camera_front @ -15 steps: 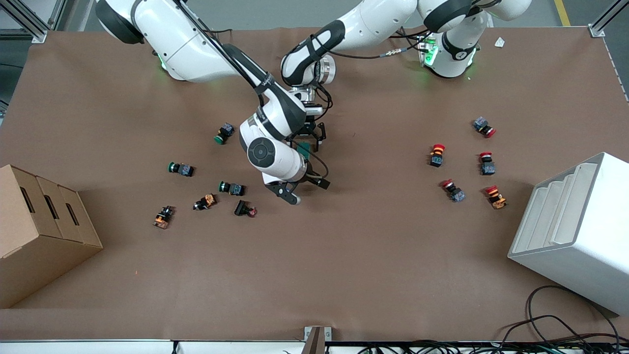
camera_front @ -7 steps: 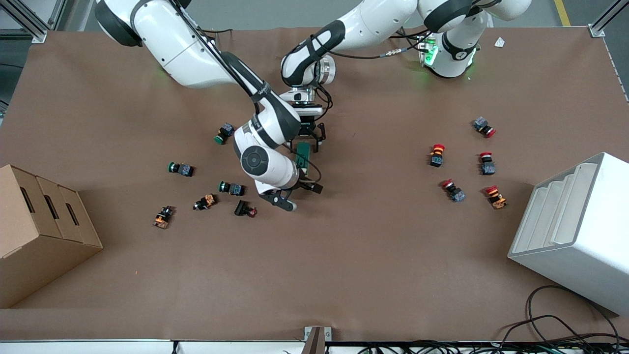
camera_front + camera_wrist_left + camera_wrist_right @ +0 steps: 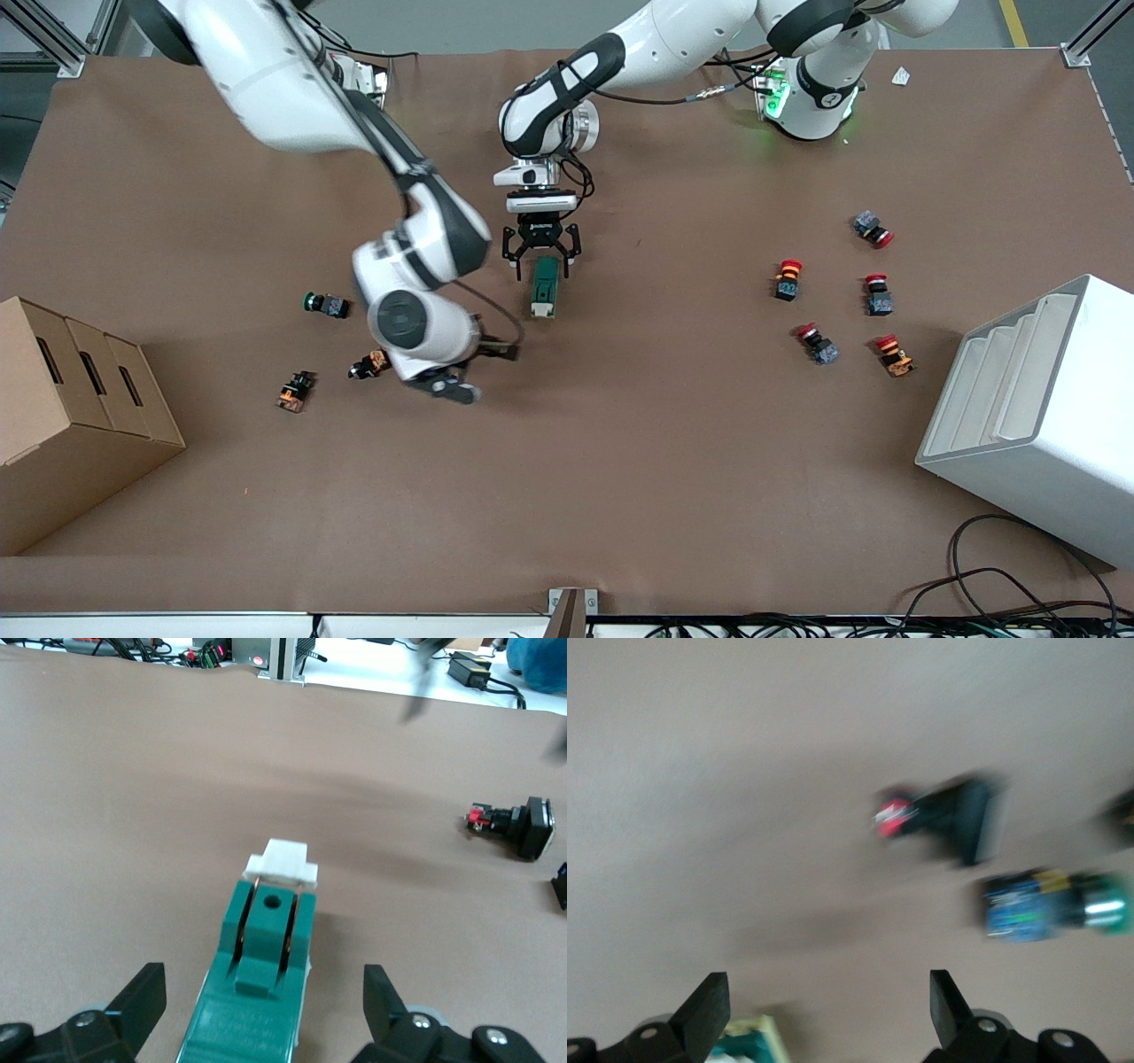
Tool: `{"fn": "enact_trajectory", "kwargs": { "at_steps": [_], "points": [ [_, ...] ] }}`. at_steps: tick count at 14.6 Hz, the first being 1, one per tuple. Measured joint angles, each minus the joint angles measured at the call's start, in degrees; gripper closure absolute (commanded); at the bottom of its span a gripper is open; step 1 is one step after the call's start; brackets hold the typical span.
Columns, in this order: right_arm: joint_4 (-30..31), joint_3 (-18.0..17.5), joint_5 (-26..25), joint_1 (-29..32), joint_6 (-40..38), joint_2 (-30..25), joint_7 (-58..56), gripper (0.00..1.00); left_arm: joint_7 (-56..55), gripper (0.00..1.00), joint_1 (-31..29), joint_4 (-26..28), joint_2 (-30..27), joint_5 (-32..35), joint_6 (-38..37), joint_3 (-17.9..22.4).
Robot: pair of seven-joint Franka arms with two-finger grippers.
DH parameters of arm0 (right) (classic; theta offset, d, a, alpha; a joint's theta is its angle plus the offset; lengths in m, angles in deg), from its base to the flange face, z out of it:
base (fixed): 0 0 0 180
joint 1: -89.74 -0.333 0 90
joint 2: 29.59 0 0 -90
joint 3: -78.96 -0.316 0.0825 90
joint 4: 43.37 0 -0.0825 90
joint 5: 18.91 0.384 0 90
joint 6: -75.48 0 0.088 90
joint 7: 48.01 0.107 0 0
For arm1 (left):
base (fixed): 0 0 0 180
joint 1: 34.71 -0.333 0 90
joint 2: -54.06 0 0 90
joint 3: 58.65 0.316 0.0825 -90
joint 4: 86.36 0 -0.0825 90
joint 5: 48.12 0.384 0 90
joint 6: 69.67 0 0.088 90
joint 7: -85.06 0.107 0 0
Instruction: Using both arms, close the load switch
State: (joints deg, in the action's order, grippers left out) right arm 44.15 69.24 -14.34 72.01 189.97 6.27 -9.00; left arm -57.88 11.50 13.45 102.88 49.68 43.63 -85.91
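The load switch point(image 3: 542, 288) lies on the brown table, a dark-green block with its white lever piece point(image 3: 539, 310) at the end nearer the front camera. My left gripper point(image 3: 540, 252) is open, its fingers on either side of the switch's other end without gripping it. In the left wrist view the switch point(image 3: 261, 992) sits between the spread fingers point(image 3: 142, 1001), with the white piece point(image 3: 283, 862) at its far end. My right gripper point(image 3: 483, 372) is open and empty, apart from the switch, toward the right arm's end. The right wrist view shows only a corner of the switch point(image 3: 749, 1041).
Green-capped point(image 3: 326, 305) and orange-bodied push buttons point(image 3: 370, 363) lie by the right arm. Several red-capped buttons point(image 3: 788, 279) lie toward the left arm's end. A cardboard box point(image 3: 80, 416) and a white rack point(image 3: 1036, 408) stand at the table's two ends.
My right arm has drawn back from the switch toward its own end of the table, uncovering the switch. My left gripper has shifted slightly and stays open around the switch's end.
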Motion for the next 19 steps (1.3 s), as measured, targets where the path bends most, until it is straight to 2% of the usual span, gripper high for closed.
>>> {"fn": "enact_trajectory", "kwargs": {
  "at_steps": [4, 7, 9, 14, 19],
  "points": [
    [0.1, 0.2, -2.2, 9.5, -9.5, -8.3, -12.7, 0.00, 0.7, 0.02, -0.2, -0.8, -0.2, -0.3, 0.0, 0.0],
    [0.1, 0.3, -6.2, 14.9, -13.9, -12.7, -19.9, 0.00, 2.2, 0.02, -0.7, -0.8, -0.7, -0.6, 0.0, 0.0],
    [0.2, 0.7, -6.8, 17.4, -17.1, -15.2, -24.2, 0.00, 5.0, 0.02, -1.3, -1.3, -1.7, -3.6, 0.0, 0.0],
    [0.2, 6.6, -6.5, 17.5, -23.4, -20.4, -29.0, 0.00, 20.8, 0.00, -5.0, -6.0, -9.1, -21.7, 0.0, -0.1],
    [0.2, 11.3, -3.5, 15.3, -26.8, -24.4, -29.5, 0.00, 43.7, 0.00, -14.2, -10.2, -20.5, -45.3, 0.1, -0.1]
  ]
}}
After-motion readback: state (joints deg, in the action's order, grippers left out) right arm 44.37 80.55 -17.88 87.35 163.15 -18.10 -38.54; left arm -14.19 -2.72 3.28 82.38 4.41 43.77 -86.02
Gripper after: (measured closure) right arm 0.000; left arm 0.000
